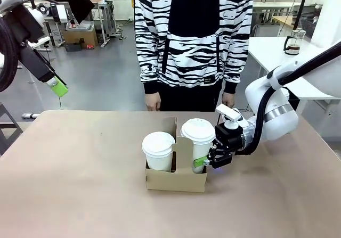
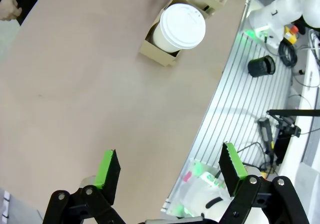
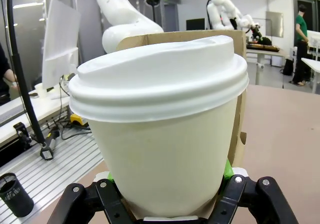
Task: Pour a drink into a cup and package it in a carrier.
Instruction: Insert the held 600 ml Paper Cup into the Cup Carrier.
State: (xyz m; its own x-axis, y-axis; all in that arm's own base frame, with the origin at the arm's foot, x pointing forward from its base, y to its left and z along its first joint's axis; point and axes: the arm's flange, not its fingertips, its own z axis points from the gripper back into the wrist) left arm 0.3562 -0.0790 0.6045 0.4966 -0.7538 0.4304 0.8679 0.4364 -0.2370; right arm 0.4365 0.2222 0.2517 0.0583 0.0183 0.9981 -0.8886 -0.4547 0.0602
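The brown cardboard carrier (image 1: 176, 180) stands at mid-table with two lidded white cups in its slots. The right cup (image 1: 198, 132) is only partly down in its slot, and my right gripper (image 1: 206, 161) is shut on its lower wall from the right. In the right wrist view the cup (image 3: 165, 144) sits between both fingers, with the carrier (image 3: 240, 43) behind it. Another lidded cup (image 1: 158, 148) stands in the left slot. The drink is hidden under the lids. My left gripper (image 1: 58, 87) hangs high at the far left, open and holding nothing (image 2: 169, 156); from it the carrier (image 2: 155, 51) lies far off.
A person in a striped top stands at the far edge, hands (image 1: 153, 102) hanging down. A glass pot (image 1: 293, 41) sits on a white table at back right. Past the table's side edge lies a ribbed metal base (image 2: 240, 98) with cables.
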